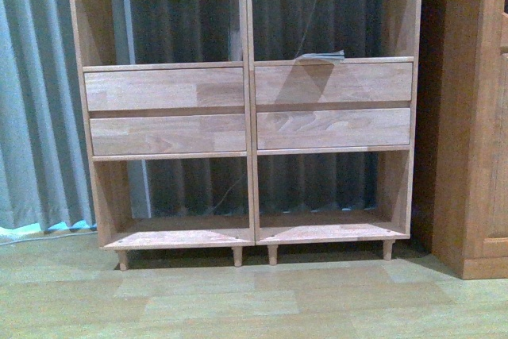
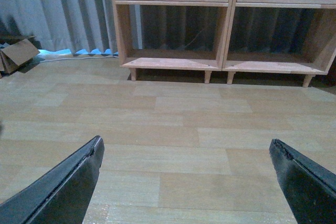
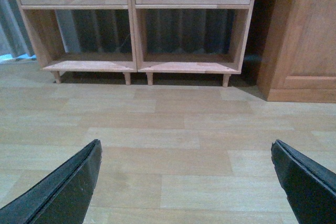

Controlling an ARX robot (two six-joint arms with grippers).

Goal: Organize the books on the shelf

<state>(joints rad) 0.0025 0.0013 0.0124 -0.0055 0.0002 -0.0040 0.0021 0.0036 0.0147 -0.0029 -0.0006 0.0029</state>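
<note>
The light-wood shelf (image 1: 248,109) stands straight ahead, with two columns, four drawer fronts and peg legs. A flat teal-and-pale book (image 1: 322,57) lies on the board above the right drawers. The white paperback is not in view. The shelf's lower compartments also show in the left wrist view (image 2: 223,24) and the right wrist view (image 3: 131,24), and they hold nothing. My left gripper (image 2: 185,142) is open and empty over the wood floor, well short of the shelf. My right gripper (image 3: 186,142) is open and empty over the floor too. Neither arm shows in the front view.
A darker solid wooden cabinet (image 1: 476,117) stands right of the shelf and shows in the right wrist view (image 3: 304,35). Grey curtains (image 1: 32,93) hang behind and to the left. A cardboard box (image 2: 18,56) lies on the floor at the far left.
</note>
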